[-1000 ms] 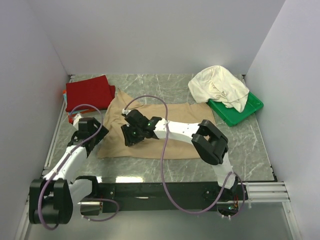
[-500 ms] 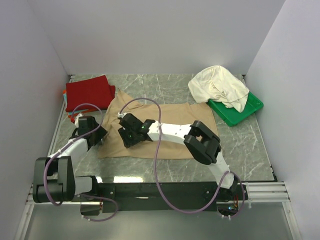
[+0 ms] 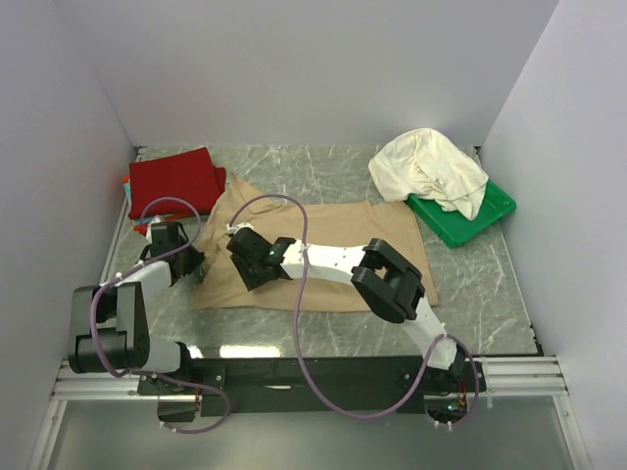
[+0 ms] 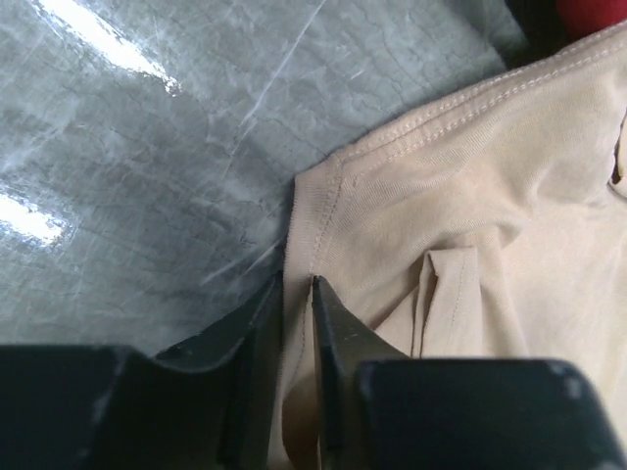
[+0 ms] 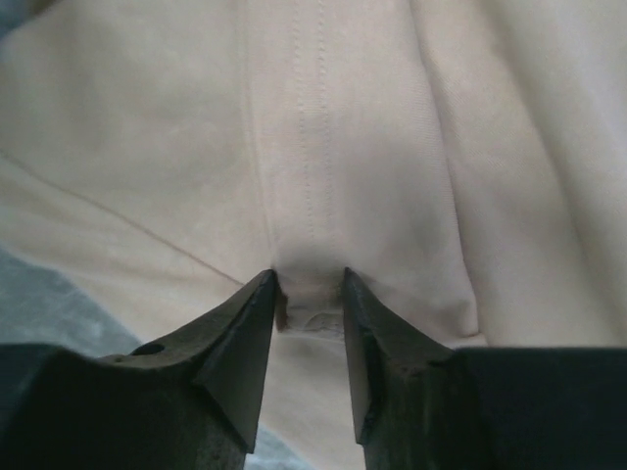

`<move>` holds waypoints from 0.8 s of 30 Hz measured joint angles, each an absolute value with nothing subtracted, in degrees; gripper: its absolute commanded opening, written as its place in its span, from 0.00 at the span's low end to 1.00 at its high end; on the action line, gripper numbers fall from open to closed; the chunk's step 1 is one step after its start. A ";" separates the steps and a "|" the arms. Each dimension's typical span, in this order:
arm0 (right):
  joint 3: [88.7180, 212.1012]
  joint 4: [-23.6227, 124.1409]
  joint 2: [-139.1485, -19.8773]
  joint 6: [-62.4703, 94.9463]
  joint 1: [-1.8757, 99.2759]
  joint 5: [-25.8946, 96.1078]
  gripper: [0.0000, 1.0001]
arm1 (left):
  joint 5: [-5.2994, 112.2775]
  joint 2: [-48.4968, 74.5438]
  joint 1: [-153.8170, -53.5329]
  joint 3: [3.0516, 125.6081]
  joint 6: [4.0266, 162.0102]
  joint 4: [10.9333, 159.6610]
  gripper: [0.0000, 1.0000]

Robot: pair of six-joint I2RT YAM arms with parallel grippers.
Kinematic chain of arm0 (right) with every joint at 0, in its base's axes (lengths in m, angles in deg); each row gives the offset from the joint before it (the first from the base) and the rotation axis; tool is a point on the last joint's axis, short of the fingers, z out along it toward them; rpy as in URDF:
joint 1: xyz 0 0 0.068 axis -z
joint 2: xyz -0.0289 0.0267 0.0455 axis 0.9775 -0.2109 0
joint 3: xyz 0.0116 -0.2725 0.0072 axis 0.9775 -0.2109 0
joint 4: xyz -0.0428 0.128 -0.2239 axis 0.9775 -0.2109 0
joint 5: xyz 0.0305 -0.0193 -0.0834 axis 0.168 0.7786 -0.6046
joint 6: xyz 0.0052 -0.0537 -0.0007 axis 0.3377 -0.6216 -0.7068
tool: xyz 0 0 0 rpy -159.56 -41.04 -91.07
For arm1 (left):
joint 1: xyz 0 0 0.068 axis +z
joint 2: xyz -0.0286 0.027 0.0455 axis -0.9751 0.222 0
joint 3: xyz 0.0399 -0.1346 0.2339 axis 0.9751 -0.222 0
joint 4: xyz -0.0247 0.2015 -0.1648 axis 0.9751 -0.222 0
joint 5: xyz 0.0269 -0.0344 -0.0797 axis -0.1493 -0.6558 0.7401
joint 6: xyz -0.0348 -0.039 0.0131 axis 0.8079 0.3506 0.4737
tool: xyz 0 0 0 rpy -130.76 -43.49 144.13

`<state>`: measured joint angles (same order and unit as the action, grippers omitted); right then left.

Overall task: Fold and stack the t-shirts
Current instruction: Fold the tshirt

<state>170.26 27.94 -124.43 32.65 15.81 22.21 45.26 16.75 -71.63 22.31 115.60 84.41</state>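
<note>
Tools both grip the tan shirt point(image 3: 362, 220), which I see spread across the middle of the bench point(image 3: 294, 166). My left tool point(image 4: 297, 284) pinches its stitched edge by a corner, and my right tool point(image 5: 309, 286) is clamped on a raised fold. Red shirt point(image 3: 174, 181) sits folded far left; cream shirt point(image 3: 428, 168) lies heaped on the tray point(image 3: 470, 223).

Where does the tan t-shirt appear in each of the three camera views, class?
Top external: tan t-shirt spread flat, centre-left of the picture.
Left wrist: fills the right half, one corner near the centre.
Right wrist: covers nearly the whole frame.
Shared landmark: the grey marbled table beside it in every view.
</note>
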 measured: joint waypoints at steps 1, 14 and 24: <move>170.39 27.81 -124.89 32.69 15.81 22.06 0.39 | 45.37 16.86 -71.53 22.36 115.54 84.45 0.20; 172.22 25.42 -125.32 33.19 15.81 20.07 0.11 | 46.05 20.14 -70.10 25.53 112.54 83.99 0.01; 172.36 24.46 -125.21 34.70 15.94 19.96 0.11 | 46.07 20.66 -69.47 27.27 109.52 82.92 0.01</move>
<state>172.36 24.46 -125.21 34.70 15.94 19.96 46.07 20.66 -69.47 27.27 109.52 82.92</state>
